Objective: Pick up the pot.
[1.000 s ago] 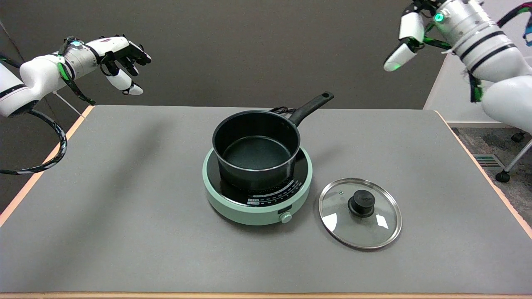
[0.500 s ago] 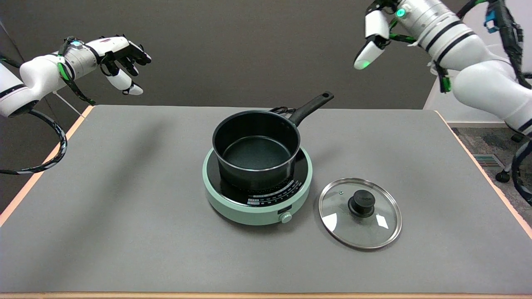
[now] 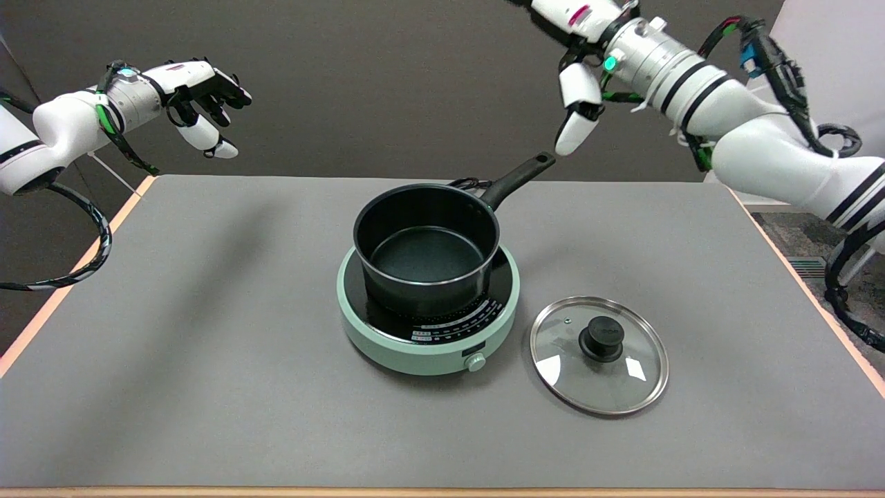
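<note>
My right hand (image 3: 577,83) hangs in the air at the top of the view, and part of it is cut off by the edge, so I cannot tell how its fingers are set. One white finger points down, just above the tip of the pot's handle (image 3: 517,178). The handle runs from that tip down and to the left, to the pot (image 3: 425,249) sitting on the green cooker (image 3: 387,346) in the middle of the table (image 3: 207,346). I think I must go down onto the handle.
</note>
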Controlling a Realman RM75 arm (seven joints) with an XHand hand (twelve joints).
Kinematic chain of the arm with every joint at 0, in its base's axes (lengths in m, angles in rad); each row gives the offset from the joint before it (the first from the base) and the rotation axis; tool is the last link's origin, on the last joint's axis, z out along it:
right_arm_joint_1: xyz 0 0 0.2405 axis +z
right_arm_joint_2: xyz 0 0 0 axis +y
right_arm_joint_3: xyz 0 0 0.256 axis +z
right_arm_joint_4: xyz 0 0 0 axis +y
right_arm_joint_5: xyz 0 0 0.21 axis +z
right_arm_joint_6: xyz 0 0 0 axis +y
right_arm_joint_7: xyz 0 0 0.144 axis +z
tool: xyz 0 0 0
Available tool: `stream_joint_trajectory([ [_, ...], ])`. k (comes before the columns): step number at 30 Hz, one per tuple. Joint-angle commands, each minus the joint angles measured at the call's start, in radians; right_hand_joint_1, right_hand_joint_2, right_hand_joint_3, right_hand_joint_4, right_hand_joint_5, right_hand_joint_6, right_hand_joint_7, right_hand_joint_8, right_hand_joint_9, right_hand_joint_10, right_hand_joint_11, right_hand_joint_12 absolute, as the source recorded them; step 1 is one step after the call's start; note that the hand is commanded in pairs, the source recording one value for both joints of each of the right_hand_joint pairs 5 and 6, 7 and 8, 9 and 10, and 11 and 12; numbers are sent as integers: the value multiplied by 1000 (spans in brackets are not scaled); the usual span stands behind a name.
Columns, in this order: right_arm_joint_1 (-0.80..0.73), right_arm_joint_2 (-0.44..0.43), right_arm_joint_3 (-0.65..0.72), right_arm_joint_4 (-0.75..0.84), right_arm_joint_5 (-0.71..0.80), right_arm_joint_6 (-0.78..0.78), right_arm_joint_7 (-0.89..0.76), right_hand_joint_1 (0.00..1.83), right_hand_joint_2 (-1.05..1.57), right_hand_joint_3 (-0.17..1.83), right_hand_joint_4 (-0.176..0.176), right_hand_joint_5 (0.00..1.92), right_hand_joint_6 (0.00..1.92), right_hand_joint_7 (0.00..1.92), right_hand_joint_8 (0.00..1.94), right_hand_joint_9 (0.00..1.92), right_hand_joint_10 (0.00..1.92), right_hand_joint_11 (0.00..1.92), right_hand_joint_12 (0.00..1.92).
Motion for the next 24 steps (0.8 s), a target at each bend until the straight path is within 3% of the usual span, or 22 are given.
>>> stream_joint_trajectory([
  [1,53,-52,-167,-33,-30,-42,-1,1309,-1047,999,64,27,27,27,27,27,27,27,27],
  [20,-22,-117,-166,-196,-35,60,-10,1321,-1047,965,76,39,39,39,39,39,39,39,39],
  [22,-31,-130,-166,-217,-51,69,-11,1329,-1047,946,87,41,41,41,41,41,41,41,41],
  [24,-40,-137,-166,-236,-96,81,-11,1300,-1044,948,164,60,60,60,60,60,60,60,60],
])
